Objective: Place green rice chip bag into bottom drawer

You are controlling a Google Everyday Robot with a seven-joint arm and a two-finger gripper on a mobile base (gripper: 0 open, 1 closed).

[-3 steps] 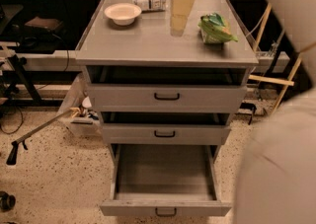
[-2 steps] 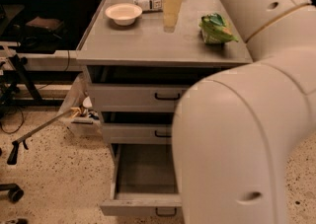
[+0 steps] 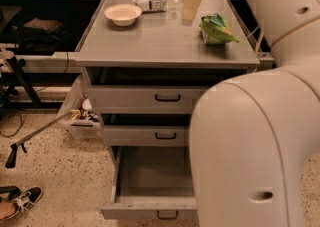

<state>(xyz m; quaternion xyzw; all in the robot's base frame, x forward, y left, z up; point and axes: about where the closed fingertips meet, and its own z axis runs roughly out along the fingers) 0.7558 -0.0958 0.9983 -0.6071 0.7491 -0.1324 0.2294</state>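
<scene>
Landmark: the small crinkled bright-green rice chip bag [image 3: 216,28], lying on the right part of the flat top of the grey metal three-drawer cabinet [image 3: 150,46].

- Nearest, far below and in front of the bag: the bottom drawer [image 3: 155,171], the deepest one, is pulled fully out with its inside bare. The bulky cream robot arm [image 3: 245,151] covers its right end.
- Above it, also below the bag: the middle and top drawers stand a little ajar, each with a small black handle.
- Just left of the bag and slightly behind it: the pale gripper [image 3: 190,15] hangs down from the top edge, well above the cabinet top and apart from the bag. Whether it is open or closed cannot be told.
- Key relation: the bag lies to the right of the gripper and a touch nearer the camera. Its long axis seems to run diagonally, back-left to front-right.
- Farther left of the bag: a round white bowl [image 3: 123,13].
- Behind the bowl: a clear plastic water bottle [image 3: 152,2] on its side.
- Writing: the bag's yellow and white markings and the bottle label's dark print are unreadable.
</scene>
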